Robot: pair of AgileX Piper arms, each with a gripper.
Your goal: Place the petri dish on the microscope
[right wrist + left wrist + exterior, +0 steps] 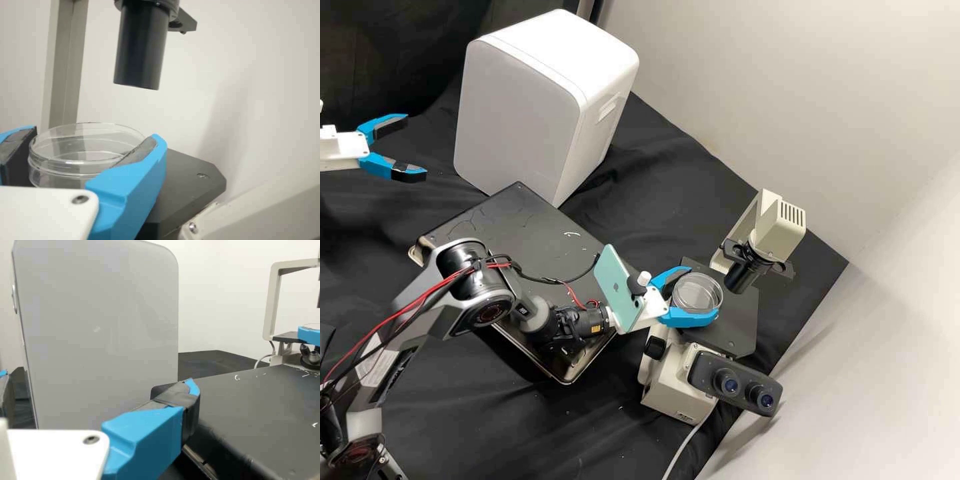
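A clear round petri dish (697,292) sits between the blue fingers of my right gripper (697,295), which is shut on it. The dish is over the black stage (737,320) of the beige microscope (677,380), just in front of the dark condenser tube (741,272). In the right wrist view the petri dish (85,147) lies within my right gripper (85,160), with the tube (142,45) above it and the stage (187,180) beyond. Whether the dish touches the stage I cannot tell. My left gripper (403,148) hangs open at the far left, holding nothing.
A tall white box (540,100) stands at the back, close to my left gripper (95,382). A flat black slab (520,230) lies between box and microscope. The microscope's eyepieces (747,390) jut out at the front. A wall runs along the right.
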